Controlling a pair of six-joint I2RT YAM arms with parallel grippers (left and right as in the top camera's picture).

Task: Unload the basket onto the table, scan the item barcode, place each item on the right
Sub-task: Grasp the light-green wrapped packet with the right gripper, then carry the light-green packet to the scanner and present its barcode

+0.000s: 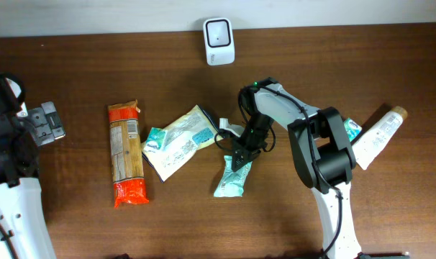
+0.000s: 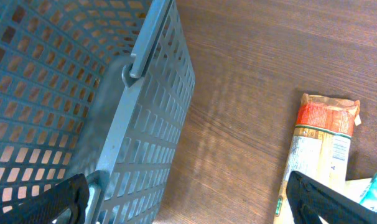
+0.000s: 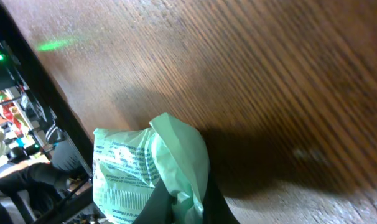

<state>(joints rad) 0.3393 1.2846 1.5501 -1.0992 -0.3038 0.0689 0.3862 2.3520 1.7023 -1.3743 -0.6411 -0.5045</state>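
The item, a mint-green printed packet (image 1: 229, 180), lies near the middle of the table with its upper end pinched and lifted. My right gripper (image 1: 237, 158) reaches down onto that end and is shut on it. In the right wrist view the packet (image 3: 129, 171) bunches up between the two dark fingertips of the right gripper (image 3: 187, 202), and its crumpled edge is squeezed in the jaws. The white scanner (image 1: 219, 41) stands at the table's far edge, well above the packet. My left gripper (image 2: 188, 208) hangs open over bare wood at the far left and holds nothing.
A long orange-ended pasta packet (image 1: 126, 152) and a pale green-and-cream bag (image 1: 178, 142) lie left of the item. A white tube (image 1: 380, 135) and a small teal pack (image 1: 352, 130) lie by the right arm's base. A grey perforated basket (image 2: 83, 93) sits beside the left gripper.
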